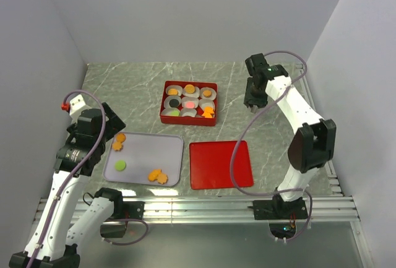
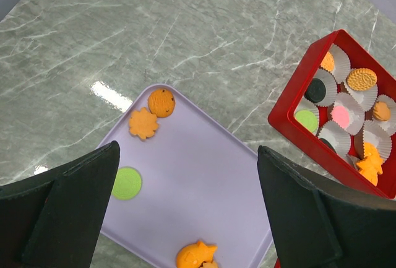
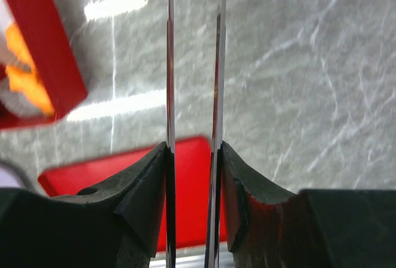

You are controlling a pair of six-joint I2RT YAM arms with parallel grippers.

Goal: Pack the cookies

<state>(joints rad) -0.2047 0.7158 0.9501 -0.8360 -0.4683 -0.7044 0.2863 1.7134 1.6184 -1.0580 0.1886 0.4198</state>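
over on the left, the left fingers [image 2: 62, 212] are spread as wide as they go with nothing between them, hanging by the far left corner of the lilac tray [image 2: 198, 187]. on that tray, the cookies [image 2: 143, 123] left to pack: an orange flower shape touching a round orange one [image 2: 161, 102] at the far left corner, a green disc [image 2: 127, 183] alone by the left edge, and another pair of orange pieces [image 2: 196, 255] side by side near the front edge. moving right across the marbled surface [image 2: 185, 33], the red box [image 2: 291, 133] sits beyond the tray, lined with white paper cups [image 2: 356, 102]. cookies already sit in there: a black disc [image 2: 317, 90], a green one [image 2: 305, 119], a pink one [image 2: 341, 117] in the middle, round orange ones along the far row, and an orange flower shape [image 2: 370, 163] in the near right corner. in front of the box, just right of the tray, the flat red lid [image 1: 221, 164] lies on its own. far right now, the right fingers [image 3: 142, 206] are closed partway onto a pair of thin shiny strips [image 3: 170, 64] that stand side by side with a narrow gap between them, one strip against each pad. they hover over bare surface to the right of the box and beyond the lid, no cookie in them.
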